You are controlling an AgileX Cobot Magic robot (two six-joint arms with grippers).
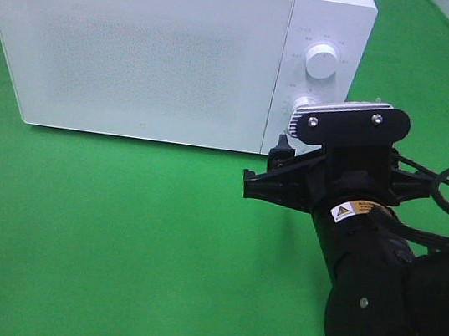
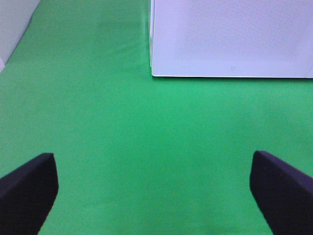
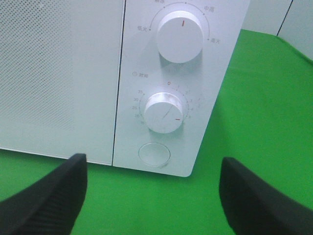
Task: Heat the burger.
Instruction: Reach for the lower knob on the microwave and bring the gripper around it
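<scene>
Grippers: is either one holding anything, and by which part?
Nothing held. The right gripper is open, facing the timer knob of the microwave; the left gripper is open over green cloth.

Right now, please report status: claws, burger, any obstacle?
Left claw open, empty. Right claw open, facing timer knob on microwave. Burger not in view; door shut. No obstacle seen.
</scene>
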